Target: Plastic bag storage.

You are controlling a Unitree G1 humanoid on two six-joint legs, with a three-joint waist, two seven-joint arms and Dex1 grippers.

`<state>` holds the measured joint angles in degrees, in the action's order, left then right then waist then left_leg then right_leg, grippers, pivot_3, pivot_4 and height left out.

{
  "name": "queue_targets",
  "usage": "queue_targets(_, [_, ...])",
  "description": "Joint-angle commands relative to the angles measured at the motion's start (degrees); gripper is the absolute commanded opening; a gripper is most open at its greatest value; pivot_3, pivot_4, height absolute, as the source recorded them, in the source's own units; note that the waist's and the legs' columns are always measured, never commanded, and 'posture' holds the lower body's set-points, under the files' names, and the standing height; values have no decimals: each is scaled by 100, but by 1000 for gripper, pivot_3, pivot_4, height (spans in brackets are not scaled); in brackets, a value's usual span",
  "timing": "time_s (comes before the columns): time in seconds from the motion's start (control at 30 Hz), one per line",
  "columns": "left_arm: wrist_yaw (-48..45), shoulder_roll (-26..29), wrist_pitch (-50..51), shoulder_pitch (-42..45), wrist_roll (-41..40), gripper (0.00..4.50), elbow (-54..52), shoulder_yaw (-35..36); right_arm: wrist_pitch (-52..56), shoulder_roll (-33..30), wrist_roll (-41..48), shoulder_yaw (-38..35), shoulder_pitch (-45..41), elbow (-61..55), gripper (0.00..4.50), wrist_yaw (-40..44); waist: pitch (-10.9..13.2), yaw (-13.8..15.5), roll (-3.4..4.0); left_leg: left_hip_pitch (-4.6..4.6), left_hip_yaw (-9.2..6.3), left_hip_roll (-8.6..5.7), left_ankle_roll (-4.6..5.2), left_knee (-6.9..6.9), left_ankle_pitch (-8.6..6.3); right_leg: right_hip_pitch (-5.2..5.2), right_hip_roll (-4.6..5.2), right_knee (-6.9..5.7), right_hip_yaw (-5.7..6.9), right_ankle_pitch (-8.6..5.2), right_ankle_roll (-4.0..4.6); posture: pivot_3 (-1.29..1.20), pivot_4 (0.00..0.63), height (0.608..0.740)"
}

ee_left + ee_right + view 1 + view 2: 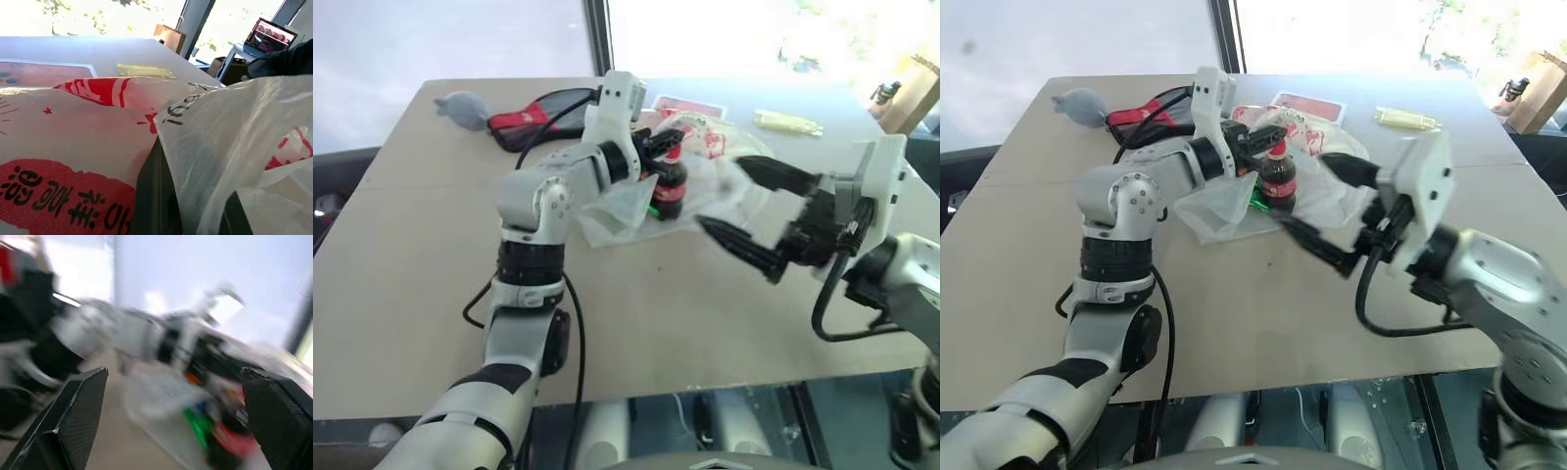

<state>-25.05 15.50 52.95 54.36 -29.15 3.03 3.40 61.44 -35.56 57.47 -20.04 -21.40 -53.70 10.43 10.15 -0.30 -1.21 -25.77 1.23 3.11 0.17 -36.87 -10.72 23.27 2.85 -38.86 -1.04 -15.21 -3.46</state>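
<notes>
Pinching the plastic bag (705, 181), crinkly translucent white w/ red print, in my left gripper (658, 147); long axis unclear. Right gripper (744, 211) wide, empty.

Bottle (670, 186) on table (431, 264), within plastic bag (617, 211); packet (787, 122) behind.

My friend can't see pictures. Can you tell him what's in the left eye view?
On a tan table, the robot's left tool is shut on a crinkly white plastic bag with red print, beside a small dark bottle with a red label. The right tool hangs open just right of the bag, holding nothing. Behind lie a black and red pouch and a yellow packet.
</notes>
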Motion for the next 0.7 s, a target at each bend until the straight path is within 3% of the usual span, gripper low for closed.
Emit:
queue_targets(0.03, [-221,40,-293,30,42,0,-73,-64,249,2,353,-285,161,-120,4467,-1032,0,-30,0,2,1,0,0,-1,0,0,-1,-1,-3,0,0,0,150,740])
queue_targets(0.13, [-367,106,-475,45,111,0,-74,-120,518,398,23,155,103,335,4467,-1839,-2,-63,-3,3,1,2,1,0,0,1,-6,-1,-6,0,0,0,150,740])
queue_targets(0.3, [-393,163,-550,67,180,0,-164,-170,433,1242,170,588,-219,825,4467,-2374,-1,-52,0,-2,3,4,1,0,0,5,-9,-1,-9,0,-1,0,150,740])
queue_targets(0.4, [-327,188,-486,23,164,0,-319,-137,467,1418,-13,763,-256,1010,3673,-2470,-1,-35,0,-6,1,4,2,1,0,5,-9,2,-6,0,-1,0,150,740])
queue_targets(0.5, [-351,269,-465,-55,116,0,-512,-93,397,1440,-30,784,-287,1095,2241,-2437,-1,-27,0,-15,1,2,5,-1,-3,7,-6,7,-4,0,-1,0,150,740])
queue_targets(0.6, [-774,438,75,-113,-581,0,-721,230,335,1391,-60,777,-374,1206,855,-2304,-1,-44,0,-15,2,3,6,0,-3,10,-7,5,-5,0,-1,0,150,740])
queue_targets(0.67, [-778,493,624,-29,-1120,569,-688,646,303,1363,-57,763,-421,1274,1,-2220,-1,-53,0,-16,1,5,6,1,-3,15,-8,1,-5,0,-1,0,150,740])
queue_targets(0.7, [-834,592,713,-25,-1244,772,-719,760,281,1349,-56,754,-452,1322,0,-2179,-1,-63,0,-15,1,6,6,1,-3,16,-9,-1,-5,0,-1,0,150,740])
